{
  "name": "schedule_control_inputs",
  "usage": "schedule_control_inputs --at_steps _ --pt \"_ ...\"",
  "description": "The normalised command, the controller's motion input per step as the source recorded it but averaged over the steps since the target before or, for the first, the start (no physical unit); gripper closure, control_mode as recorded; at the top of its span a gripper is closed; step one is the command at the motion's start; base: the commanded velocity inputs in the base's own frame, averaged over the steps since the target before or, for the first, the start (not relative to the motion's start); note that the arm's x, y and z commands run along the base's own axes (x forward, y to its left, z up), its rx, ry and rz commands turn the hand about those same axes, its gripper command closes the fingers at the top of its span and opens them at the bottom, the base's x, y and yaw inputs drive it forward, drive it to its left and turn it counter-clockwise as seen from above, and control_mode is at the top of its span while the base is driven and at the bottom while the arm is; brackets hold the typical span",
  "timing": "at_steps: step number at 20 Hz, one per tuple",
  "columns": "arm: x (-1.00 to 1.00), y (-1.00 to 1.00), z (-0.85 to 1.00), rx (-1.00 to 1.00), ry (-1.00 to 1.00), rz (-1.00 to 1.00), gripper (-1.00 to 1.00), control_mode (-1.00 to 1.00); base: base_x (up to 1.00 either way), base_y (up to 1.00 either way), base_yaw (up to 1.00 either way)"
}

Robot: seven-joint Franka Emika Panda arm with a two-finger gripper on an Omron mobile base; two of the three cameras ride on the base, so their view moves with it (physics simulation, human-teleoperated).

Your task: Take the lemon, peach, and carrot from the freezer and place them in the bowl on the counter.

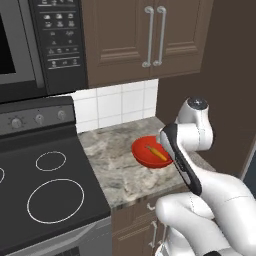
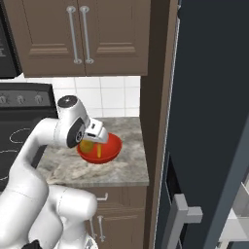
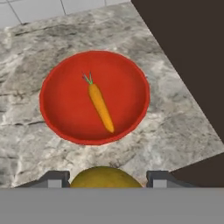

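Lemon over the bowl, carrot already in

Lemon (image 3: 105,177) pinched between the two fingertips of the gripper (image 3: 105,180), yellow dome poking up at the bottom of the hand view, a fingertip pressed against each side. Same yellow fruit glimpsed in the right base view, tucked under the white hand, hanging just above the near rim of the red bowl (image 3: 57,127). Not touching the bowl, as far as can be judged.

Down in the bowl: carrot (image 3: 100,106) lying flat across the middle, green top pointing toward the tiled wall (image 3: 35,11), tip toward the camera. Also spotted from the left base view as an orange streak on the red.

Bowl sitting on the marbled counter (image 3: 175,122), near its right end, close to the dark panel beside it. Black stovetop (image 1: 45,195) off to the left, well apart from the bowl. Brown cabinets (image 2: 78,36) overhead. Freezer (image 2: 209,112) door looming dark on the right, silver handle (image 2: 182,214) low down.
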Motion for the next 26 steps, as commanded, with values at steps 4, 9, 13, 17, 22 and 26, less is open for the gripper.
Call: schedule_control_inputs --at_steps 4,9,13,17,22,26 --pt "0.96 0.09 -0.47 0.0 0.01 0.0 1.0 -1.0 0.0 0.0 0.0" --pt "0.87 0.12 -0.57 0.01 0.07 0.0 1.0 -1.0 0.0 0.0 0.0" --pt "0.39 0.08 -0.31 0.01 0.04 0.0 1.0 -1.0 0.0 0.0 0.0" --pt "0.09 0.0 -0.03 0.0 0.03 0.0 1.0 -1.0 0.0 0.0 0.0" --pt "0.21 0.0 -0.09 0.0 0.0 0.0 -1.0 -1.0 0.0 0.0 0.0" --pt "0.38 0.0 -0.25 0.0 0.0 0.0 1.0 -1.0 0.0 0.0 0.0"
